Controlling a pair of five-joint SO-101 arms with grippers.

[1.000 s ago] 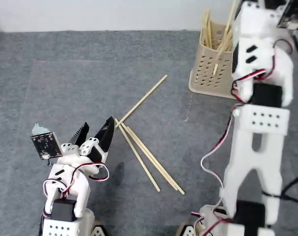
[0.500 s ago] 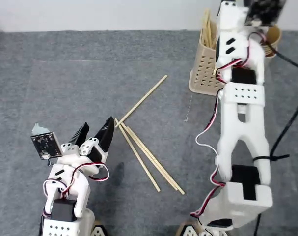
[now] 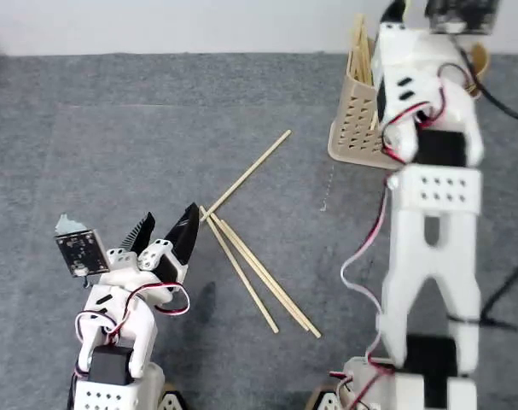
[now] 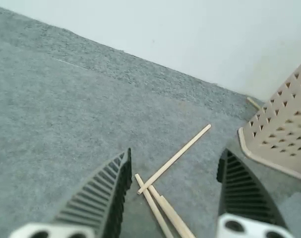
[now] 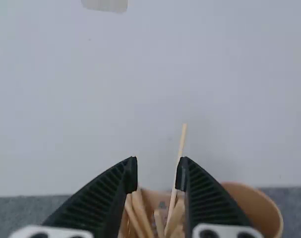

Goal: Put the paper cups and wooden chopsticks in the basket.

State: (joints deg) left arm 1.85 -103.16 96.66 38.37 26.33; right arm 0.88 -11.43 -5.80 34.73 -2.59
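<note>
Left jaws: the left gripper (image 3: 171, 213) has its jaws spread wide, and they hold nothing.
Right jaws: the right gripper (image 5: 157, 163) has its jaws parted only by a narrow gap, and nothing is pinched.
High view, chopsticks: one slanted chopstick (image 3: 246, 175) lies on the grey mat (image 3: 113, 154). A bundle of chopsticks (image 3: 260, 275) lies just beside the left gripper's tips.
High view, basket: the basket (image 3: 354, 120) stands at the far right of the mat, near the wall (image 3: 199, 26). The right arm is above it, and a paper cup (image 3: 479, 60) is just beside that arm.
High view, room: you have a wide stretch of mat between the left gripper and the far wall edge.
Left wrist view: between the fingers (image 4: 115, 193) you see the slanted chopstick, well apart from the basket corner.
Right wrist view: upright sticks (image 5: 140, 208) stand below the jaws. One tall stick (image 5: 181, 144) rises close to one finger, and the paper cup rim is beside it.
</note>
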